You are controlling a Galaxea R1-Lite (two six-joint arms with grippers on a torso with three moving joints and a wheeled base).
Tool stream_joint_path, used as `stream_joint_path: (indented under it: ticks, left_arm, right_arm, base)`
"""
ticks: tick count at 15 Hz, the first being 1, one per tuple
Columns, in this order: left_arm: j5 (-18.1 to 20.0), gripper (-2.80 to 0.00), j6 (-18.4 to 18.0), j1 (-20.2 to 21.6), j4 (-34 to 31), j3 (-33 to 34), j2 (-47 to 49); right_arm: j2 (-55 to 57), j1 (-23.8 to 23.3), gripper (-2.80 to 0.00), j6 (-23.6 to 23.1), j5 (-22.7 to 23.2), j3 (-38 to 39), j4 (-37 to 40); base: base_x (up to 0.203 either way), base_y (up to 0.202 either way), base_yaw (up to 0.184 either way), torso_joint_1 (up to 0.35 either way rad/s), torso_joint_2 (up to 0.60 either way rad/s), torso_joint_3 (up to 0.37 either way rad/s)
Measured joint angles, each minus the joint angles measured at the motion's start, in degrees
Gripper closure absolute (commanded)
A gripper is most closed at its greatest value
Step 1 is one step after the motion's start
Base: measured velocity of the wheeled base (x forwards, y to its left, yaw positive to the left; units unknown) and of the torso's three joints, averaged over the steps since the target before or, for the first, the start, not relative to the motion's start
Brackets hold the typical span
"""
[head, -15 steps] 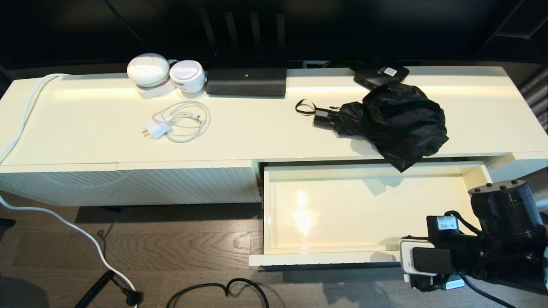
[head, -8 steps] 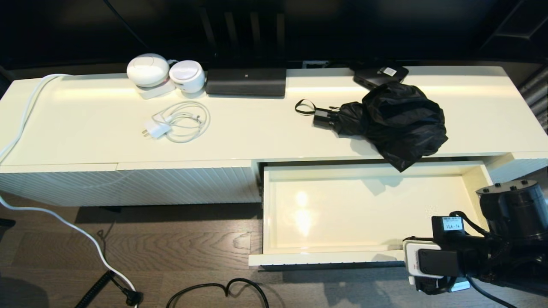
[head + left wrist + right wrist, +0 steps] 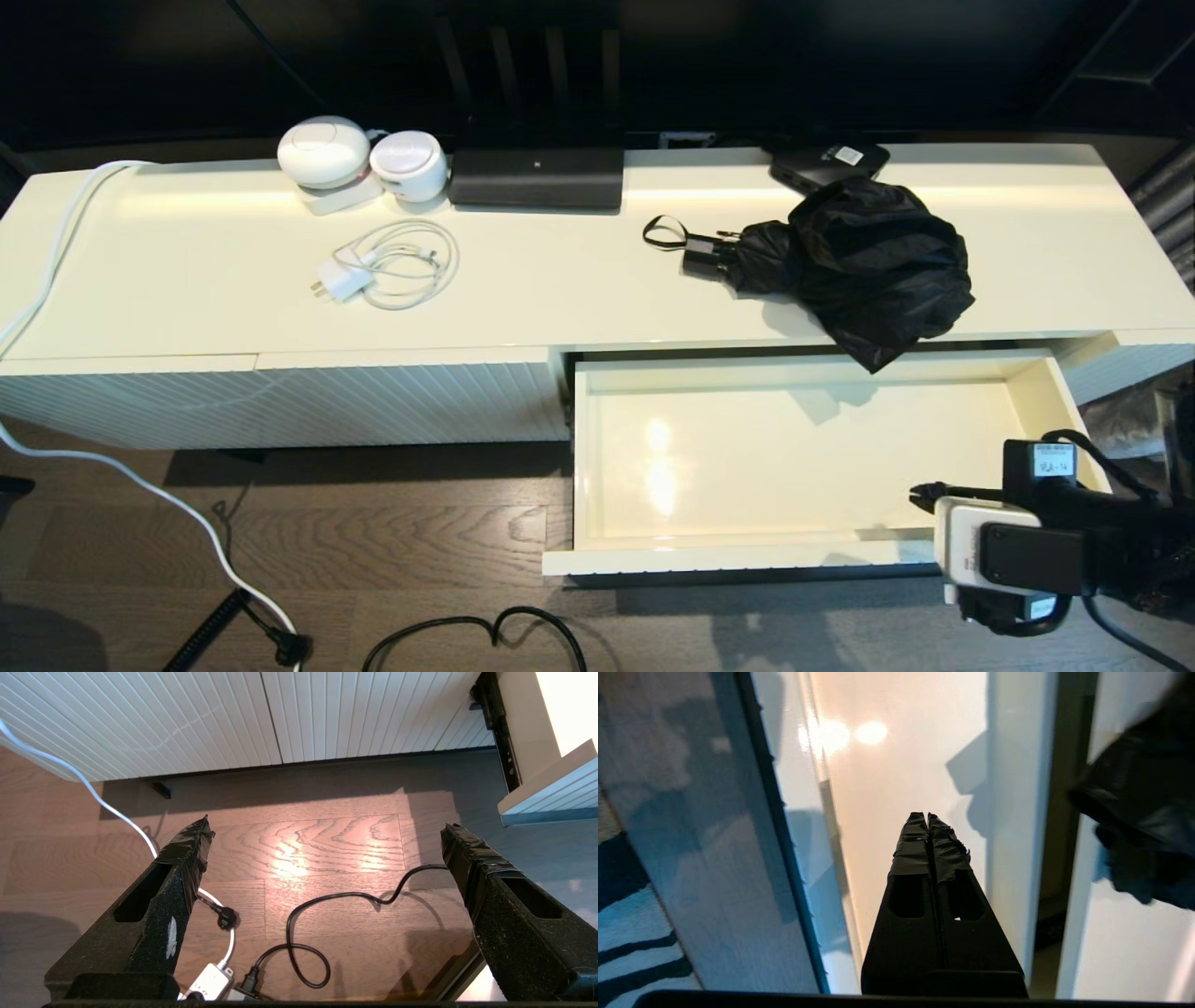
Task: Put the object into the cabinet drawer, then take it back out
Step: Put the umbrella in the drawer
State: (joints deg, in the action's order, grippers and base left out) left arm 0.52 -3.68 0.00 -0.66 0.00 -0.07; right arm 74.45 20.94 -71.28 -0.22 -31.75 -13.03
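Note:
The black folding umbrella [image 3: 859, 266] lies on the cabinet top, handle and wrist loop pointing left, and its bunched fabric hangs over the edge above the drawer. The cream drawer [image 3: 728, 558] below it stands pulled out, its glossy inside bare. My right gripper [image 3: 924, 493] hovers at the drawer's near right corner. In the right wrist view this right gripper [image 3: 927, 817] is shut on nothing above the drawer floor [image 3: 887, 779], with the umbrella [image 3: 1143, 812] off to one side. My left gripper [image 3: 327, 826] is open, high over the wood floor before the ribbed panel.
On the top lie a white charger with coiled cable [image 3: 387, 266], two round white devices [image 3: 324, 152], a long black device [image 3: 537, 177] and a flat labelled black box [image 3: 829, 163]. A white cable [image 3: 56, 243] trails off the left end. A black cord [image 3: 327, 905] loops on the floor.
My right arm has shifted to the right and a little higher, along the drawer's front right corner. Umbrella and drawer stay where they were.

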Motion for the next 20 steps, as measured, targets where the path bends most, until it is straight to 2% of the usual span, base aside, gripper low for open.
stream_joint_path:
  ticks: [6,7,11,14,20]
  left_arm:
    - [0.0,-2.80,0.0,0.0,0.0,0.0,0.0]
    - [0.0,-2.80,0.0,0.0,0.0,0.0,0.0]
    - [0.0,-2.80,0.0,0.0,0.0,0.0,0.0]
    - [0.0,-2.80,0.0,0.0,0.0,0.0,0.0]
    - [0.0,-2.80,0.0,0.0,0.0,0.0,0.0]
  right_arm:
    - [-7.4,-1.4,0.00,0.3,-0.9,-5.8,-0.5]
    - [-8.0,-1.5,-2.80,0.3,-1.4,-7.2,-0.2]
    - [-7.8,-1.0,-2.80,0.3,-2.5,-13.6,0.7]
    - [-5.3,-0.9,-2.80,0.3,-2.5,-20.4,4.5]
    - [3.6,2.2,-2.80,3.4,-2.5,-37.4,23.2]
  base:
    - [0.000,0.000,0.000,0.000,0.00,0.000]
    - [0.000,0.000,0.000,0.000,0.00,0.000]
    - [0.000,0.000,0.000,0.000,0.00,0.000]
    - [0.000,0.000,0.000,0.000,0.00,0.000]
    - [0.000,0.000,0.000,0.000,0.00,0.000]
